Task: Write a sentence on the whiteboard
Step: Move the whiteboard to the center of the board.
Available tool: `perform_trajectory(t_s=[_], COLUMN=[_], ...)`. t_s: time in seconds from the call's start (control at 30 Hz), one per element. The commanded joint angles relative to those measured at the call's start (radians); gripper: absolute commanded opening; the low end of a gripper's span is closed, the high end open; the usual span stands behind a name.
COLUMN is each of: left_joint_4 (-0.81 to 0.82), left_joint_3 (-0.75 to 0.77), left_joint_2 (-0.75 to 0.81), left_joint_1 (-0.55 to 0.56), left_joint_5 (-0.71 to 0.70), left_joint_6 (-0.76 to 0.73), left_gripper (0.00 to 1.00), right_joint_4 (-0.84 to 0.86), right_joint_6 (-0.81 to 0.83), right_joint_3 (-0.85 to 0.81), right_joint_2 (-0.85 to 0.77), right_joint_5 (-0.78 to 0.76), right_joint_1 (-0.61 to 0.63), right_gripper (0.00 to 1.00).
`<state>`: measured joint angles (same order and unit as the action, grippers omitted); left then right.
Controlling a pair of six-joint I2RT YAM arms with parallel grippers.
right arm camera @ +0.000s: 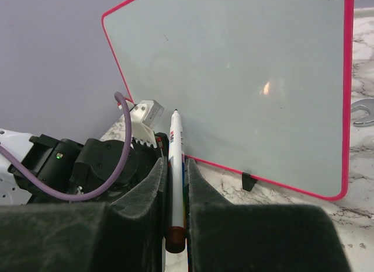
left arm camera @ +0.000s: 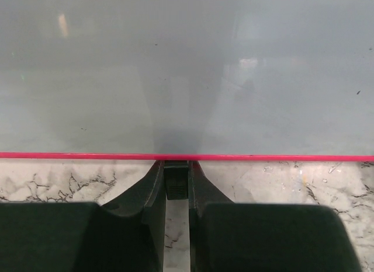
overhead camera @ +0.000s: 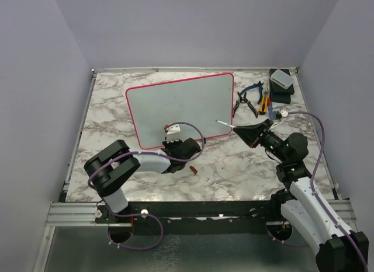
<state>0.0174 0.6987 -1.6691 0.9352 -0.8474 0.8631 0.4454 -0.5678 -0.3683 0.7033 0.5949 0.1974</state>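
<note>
Top view hangs high above and behind both arm bases, looking down and forward over the whole desk (overhead camera: 234, 167). Left wrist camera rides just behind the left gripper (left arm camera: 176, 165), facing straight ahead, so close that the whiteboard (left arm camera: 187, 73) fills everything beyond the fingertips. Right wrist camera sights along the marker (right arm camera: 175, 143) in the right gripper (right arm camera: 175, 162) from farther back, catching the board nearly whole, with the left arm (right arm camera: 87, 161) off to its left. All three share the whiteboard.

Even, soft overhead light; faint glare spots on the glossy whiteboard (right arm camera: 245, 91); wrist views blur at near foreground.
</note>
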Motion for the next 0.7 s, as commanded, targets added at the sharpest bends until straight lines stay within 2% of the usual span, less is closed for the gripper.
perform_trajectory(t_s=[0.0, 0.27, 0.47, 0.57, 0.67], left_joint_4=[-0.101, -0.109, -0.126, -0.129, -0.132], left_joint_3=[0.019, 0.056, 0.076, 0.056, 0.017], left_joint_2=[-0.048, -0.048, -0.008, 0.050, 0.126], left_joint_1=[0.046, 0.072, 0.080, 0.080, 0.080], left_joint_5=[0.130, 0.135, 0.171, 0.206, 0.255], left_joint_6=[0.040, 0.038, 0.011, -0.003, -0.017], left_gripper=[0.01, 0.08, 0.27, 0.35, 0.47], right_joint_4=[-0.019, -0.056, -0.106, -0.127, -0.142], right_joint_6=[-0.001, 0.011, 0.035, 0.045, 0.055], right_joint_3=[0.014, 0.007, -0.018, -0.034, -0.043], right_joint_2=[-0.015, -0.053, -0.081, -0.088, -0.095], right_joint_5=[-0.020, -0.046, -0.061, -0.057, -0.056], right_joint_1=[0.007, 0.007, 0.007, 0.007, 0.007], right_gripper=[0.01, 0.01, 0.01, 0.01, 0.01])
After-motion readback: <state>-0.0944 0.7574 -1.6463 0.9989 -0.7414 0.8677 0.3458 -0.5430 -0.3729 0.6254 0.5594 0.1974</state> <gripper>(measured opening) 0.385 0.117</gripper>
